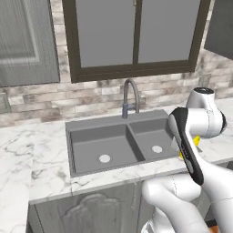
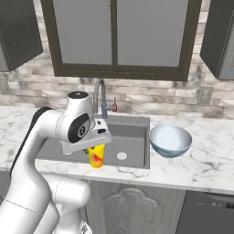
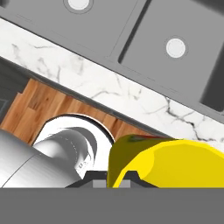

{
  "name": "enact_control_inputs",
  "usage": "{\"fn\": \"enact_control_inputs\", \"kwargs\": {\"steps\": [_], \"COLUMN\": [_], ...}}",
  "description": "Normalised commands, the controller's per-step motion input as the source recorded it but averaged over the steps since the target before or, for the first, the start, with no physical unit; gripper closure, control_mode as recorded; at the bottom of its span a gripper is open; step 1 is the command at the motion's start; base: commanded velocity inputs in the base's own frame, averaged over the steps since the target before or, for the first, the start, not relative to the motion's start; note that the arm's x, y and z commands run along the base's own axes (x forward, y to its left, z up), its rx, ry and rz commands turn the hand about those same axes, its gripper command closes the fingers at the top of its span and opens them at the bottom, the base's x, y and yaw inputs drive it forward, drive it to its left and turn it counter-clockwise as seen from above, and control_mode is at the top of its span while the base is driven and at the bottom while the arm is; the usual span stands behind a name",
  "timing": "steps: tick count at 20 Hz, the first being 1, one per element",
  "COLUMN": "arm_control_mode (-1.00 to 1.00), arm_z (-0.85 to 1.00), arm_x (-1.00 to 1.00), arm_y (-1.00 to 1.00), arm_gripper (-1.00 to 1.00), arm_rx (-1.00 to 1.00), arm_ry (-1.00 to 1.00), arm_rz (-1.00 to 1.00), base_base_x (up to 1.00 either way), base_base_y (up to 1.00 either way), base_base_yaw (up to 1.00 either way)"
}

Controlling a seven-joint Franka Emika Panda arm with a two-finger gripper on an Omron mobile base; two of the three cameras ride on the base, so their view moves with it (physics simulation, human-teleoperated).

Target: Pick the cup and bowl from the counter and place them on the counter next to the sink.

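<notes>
White arm bent low, tool (image 2: pixel 95 148) clenched around yellow cup (image 2: pixel 97 156) above sink's (image 2: pixel 132 137) front edge.

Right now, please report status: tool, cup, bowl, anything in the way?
Tool shut on cup, held above the sink's front edge. Bowl on counter, right of sink. Faucet behind, not in the way.

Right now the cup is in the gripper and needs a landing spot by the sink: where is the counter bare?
The counter is bare left of the sink. A narrow strip runs along the sink's front edge. To the right the bowl sits close to the sink; bare marble lies beyond and in front of it. The gripper, holding the cup, hangs over the sink's front edge.
</notes>
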Motion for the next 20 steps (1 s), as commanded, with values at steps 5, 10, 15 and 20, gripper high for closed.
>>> {"fn": "enact_control_inputs", "kwargs": {"steps": [5,10,15,20], "arm_control_mode": [1.00,1.00,1.00,-1.00], "arm_z": [0.00,0.00,0.00,0.00], "arm_x": [0.00,0.00,0.00,0.00], "arm_y": [0.00,0.00,0.00,0.02], "arm_gripper": [1.00,1.00,1.00,1.00], "arm_rx": [0.00,0.00,0.00,0.00], "arm_ry": [0.00,0.00,0.00,0.00], "arm_rz": [0.00,0.00,0.00,0.00], "base_base_x": [0.02,0.00,0.00,0.00], "base_base_y": [0.01,0.00,0.00,0.00], "base_base_yaw": [-0.03,0.00,0.00,0.00]}}
